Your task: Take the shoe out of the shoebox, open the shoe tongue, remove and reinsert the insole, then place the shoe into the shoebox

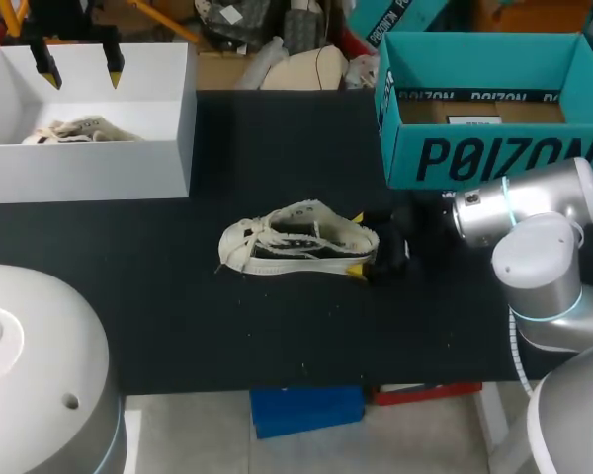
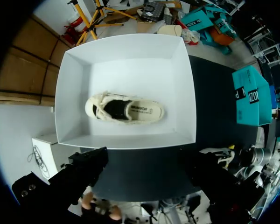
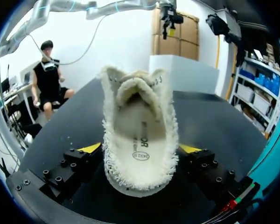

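A cream frayed-edge shoe (image 1: 292, 240) stands on its sole on the black table, toe to the left. My right gripper (image 1: 356, 243) is at its heel, open, one yellow tip on each side. In the right wrist view the shoe (image 3: 140, 126) fills the gap of the gripper (image 3: 140, 148), with the insole facing the camera. The white shoebox (image 1: 188, 128) stands at the back left and holds a second cream shoe (image 1: 79, 130). My left gripper (image 1: 80, 64) hangs open above that box. From the left wrist, the gripper (image 2: 142, 161) is above the box (image 2: 130, 51) and the second shoe (image 2: 123, 108).
A teal cardboard box (image 1: 494, 158) stands open at the back right, close behind my right arm. The black table (image 1: 178, 326) stretches bare in front of the shoe and to its left. The table's front edge runs near the blue item below.
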{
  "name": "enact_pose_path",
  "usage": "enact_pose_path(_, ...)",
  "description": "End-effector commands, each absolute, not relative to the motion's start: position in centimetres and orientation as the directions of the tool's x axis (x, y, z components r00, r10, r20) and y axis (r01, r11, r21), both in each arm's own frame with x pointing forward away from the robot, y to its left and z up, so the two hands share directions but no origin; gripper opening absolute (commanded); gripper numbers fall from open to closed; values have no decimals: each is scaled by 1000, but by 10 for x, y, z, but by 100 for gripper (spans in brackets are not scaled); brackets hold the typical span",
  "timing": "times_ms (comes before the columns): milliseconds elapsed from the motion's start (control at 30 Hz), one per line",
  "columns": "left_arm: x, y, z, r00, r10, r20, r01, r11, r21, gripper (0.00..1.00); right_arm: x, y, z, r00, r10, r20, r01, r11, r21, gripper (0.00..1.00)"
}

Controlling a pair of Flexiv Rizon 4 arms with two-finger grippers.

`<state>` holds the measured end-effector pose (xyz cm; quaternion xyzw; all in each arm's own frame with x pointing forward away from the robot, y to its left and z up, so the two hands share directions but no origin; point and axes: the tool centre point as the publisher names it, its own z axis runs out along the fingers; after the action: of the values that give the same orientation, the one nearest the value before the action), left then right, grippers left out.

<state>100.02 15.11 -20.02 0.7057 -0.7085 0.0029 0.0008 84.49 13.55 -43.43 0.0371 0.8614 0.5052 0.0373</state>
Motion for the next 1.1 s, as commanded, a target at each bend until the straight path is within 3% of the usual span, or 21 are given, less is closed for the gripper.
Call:
enact_pose_path(33,1000,151,-200,-2,-1000,3,-1000,2,-1,100,847,140,-439,-995,97,-17,32,483,875,100)
enact_pose_path(100,1000,151,-200,-2,-1000,3,-1000,2,-1,100,847,140,-439,-995,97,-15,34,480,876,100)
enact_pose_path(133,1000,151,-200,-2,-1000,3,-1000,2,-1,100,846,140,-440,-995,104,-14,38,480,877,76)
enact_pose_path(167,1000,151,-200,-2,-1000,3,-1000,2,-1,100,846,140,-441,-994,106,-10,43,480,876,28)
enact_pose_path(200,1000,151,-200,-2,-1000,3,-1000,2,-1,100,845,140,-442,-994,109,-2,50,477,878,0)
enact_pose_path(567,1000,151,-200,-2,-1000,3,-1000,2,-1,100,845,140,-442,-994,109,-2,50,477,878,0)
enact_pose_path(667,993,131,-191,-50,-998,-38,-998,51,-47,100,845,140,-442,-994,109,-2,50,477,878,0)
enact_pose_path(1100,928,16,-212,-7,-997,-75,-999,9,-35,100,845,140,-442,-994,109,-2,50,477,878,0)
